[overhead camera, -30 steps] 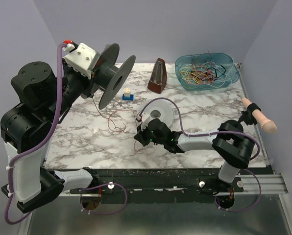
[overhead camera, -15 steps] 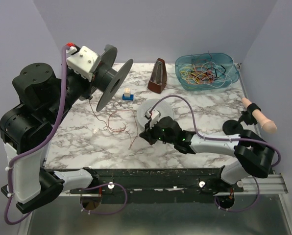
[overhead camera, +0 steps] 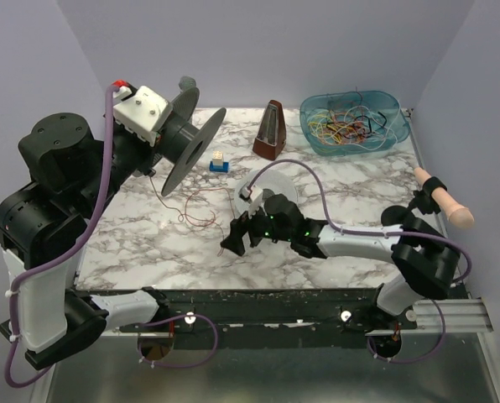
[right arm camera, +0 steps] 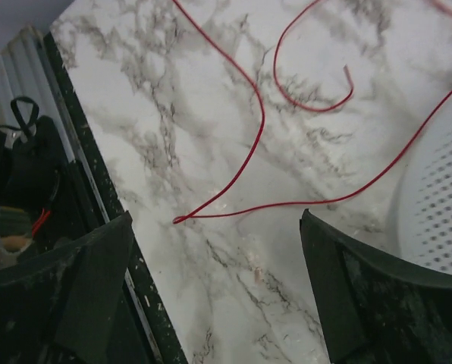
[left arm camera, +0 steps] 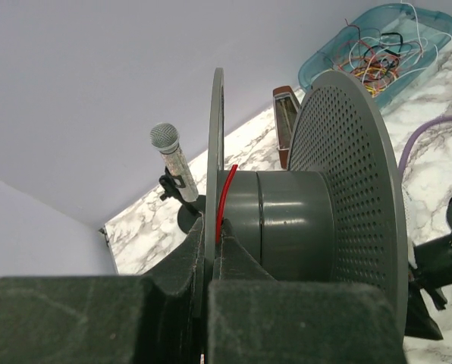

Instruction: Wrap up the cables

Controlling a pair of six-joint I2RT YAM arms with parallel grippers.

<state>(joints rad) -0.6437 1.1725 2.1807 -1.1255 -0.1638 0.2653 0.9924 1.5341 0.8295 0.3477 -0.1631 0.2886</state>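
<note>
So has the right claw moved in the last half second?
Yes. The right gripper has risen a little beside the white perforated disc, and its jaws now stand open.

1. The top camera is looking down from high behind at the whole surface [overhead camera: 359, 180].
2. The left wrist camera is looking sideways, very close to the grey spool [left arm camera: 287, 220].
3. The right wrist camera is looking down closely at the red cable [right arm camera: 262, 114], and the top camera is seeing it too.

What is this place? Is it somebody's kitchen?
Not a kitchen; it looks like a robot test booth, probably in a lab. The left arm and right arm sit at a marble-patterned table between plain purple walls, with props: a metronome, a spool and a bin of wires.
</note>
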